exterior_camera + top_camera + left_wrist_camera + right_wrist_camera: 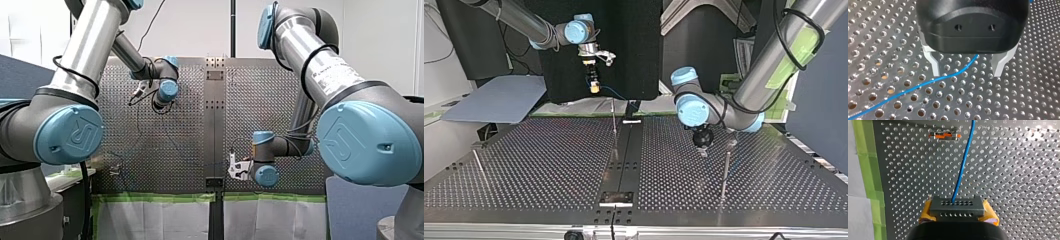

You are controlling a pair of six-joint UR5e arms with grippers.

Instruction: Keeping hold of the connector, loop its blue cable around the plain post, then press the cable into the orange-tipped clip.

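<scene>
Two pincers shared the job. On the right arm, the right pincer [957, 213] was clamped on the connector [957, 205], w/ yellow pads [926, 216] on both flanks, held well above the counter [1010, 182]. The blue cable [963, 165] left the connector's face and ran ahead. In the right wrist view it passed beside the orange-tipped clip [944, 136], not in it. The left pincer [966, 72] stood low over the counter w/ fingers [934, 65] spread wide and nothing gripped. The cable crossed btwn them, right at the tip of the left-hand one.

Judged step: take the cable w/ the left pincer ahead of routing. No loop round any post was evident. A thin post [725, 170] stood near the left pincer; whether it was the plain one could not be confirmed.

Good practice for this step called for:
1. Centre the cable btwn the fingers before closing, so neither tip snags it sideways.
2. Close lightly, enough to guide, so the cable can slide during the loop.
3. Keep the right grip firm and leave slack; a taut run would probably drag on the connector.
4. Stay clear of the counter's holes w/ the fingertips.
</scene>
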